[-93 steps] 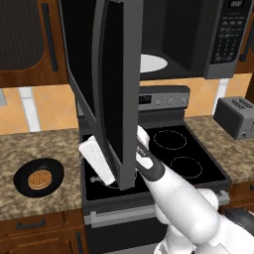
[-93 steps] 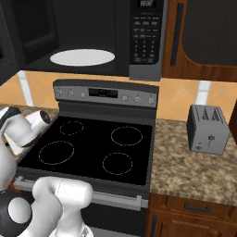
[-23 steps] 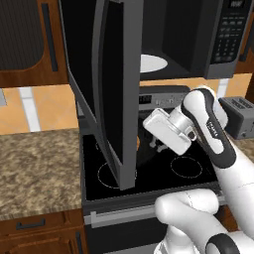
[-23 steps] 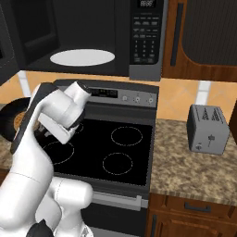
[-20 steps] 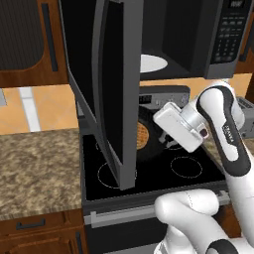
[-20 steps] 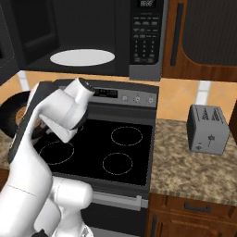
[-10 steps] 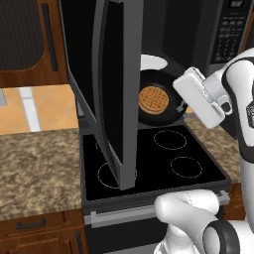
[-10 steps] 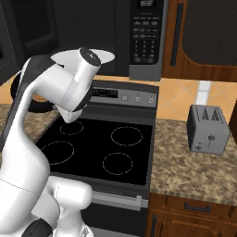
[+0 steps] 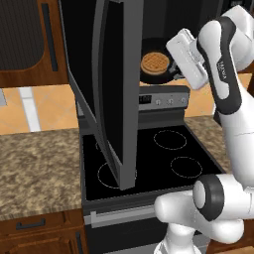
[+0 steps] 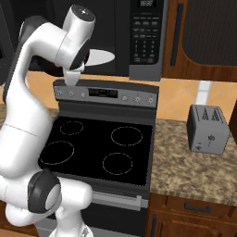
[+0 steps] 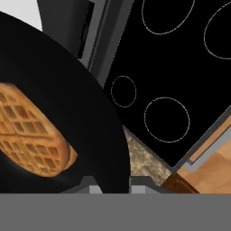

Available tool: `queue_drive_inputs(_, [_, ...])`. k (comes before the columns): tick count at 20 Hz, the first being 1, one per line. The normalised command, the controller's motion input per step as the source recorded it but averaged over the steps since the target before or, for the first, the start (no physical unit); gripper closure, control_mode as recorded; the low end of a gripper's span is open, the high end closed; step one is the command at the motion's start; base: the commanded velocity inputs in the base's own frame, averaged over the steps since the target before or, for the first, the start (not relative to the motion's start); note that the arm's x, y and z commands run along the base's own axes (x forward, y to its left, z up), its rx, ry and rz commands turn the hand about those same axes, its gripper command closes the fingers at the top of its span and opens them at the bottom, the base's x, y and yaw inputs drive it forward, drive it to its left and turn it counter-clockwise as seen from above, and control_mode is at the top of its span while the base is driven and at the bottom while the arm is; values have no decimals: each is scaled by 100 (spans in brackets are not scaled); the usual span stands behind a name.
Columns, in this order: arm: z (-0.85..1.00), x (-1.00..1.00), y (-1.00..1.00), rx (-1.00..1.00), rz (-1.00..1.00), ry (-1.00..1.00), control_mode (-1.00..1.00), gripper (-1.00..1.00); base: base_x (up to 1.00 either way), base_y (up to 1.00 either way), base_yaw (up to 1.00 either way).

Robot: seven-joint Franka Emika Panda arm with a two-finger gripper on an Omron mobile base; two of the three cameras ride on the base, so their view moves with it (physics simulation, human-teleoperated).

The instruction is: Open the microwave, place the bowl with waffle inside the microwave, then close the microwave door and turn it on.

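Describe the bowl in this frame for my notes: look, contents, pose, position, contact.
The bowl is shallow, round and matte black, holding the golden-brown, grid-patterned waffle lying flat inside. It is raised off the counter, tilted toward the front, at the mouth of the open microwave above the stove, just past the swung-out microwave door. The end effector is shut on the bowl at its rim, carrying it; nothing else visibly touches it. In the hand view the bowl hangs above the stove's burner rings.

The microwave door [image 9: 111, 89] stands swung out, blocking the cavity's left approach.
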Motion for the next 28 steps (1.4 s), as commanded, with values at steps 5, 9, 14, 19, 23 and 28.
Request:
queue_drive_inputs(5, [-8,98,3,0,-20,-3,-100,100,0,0,0])
queue_drive_inputs(9, [-18,99,6,0,-18,-11,-100,100,0,0,0])
queue_drive_inputs(14, [-30,93,32,0,-17,-5,-100,100,0,0,0])
queue_drive_inputs(19, [-15,52,12,0,-6,0,-100,-100,0,0,0])
queue_drive_inputs(23, [0,-5,0,0,0,-2,-100,-100,0,0,0])
queue_drive_inputs(28, [0,-86,0,0,0,-16,-100,-100,0,0,0])
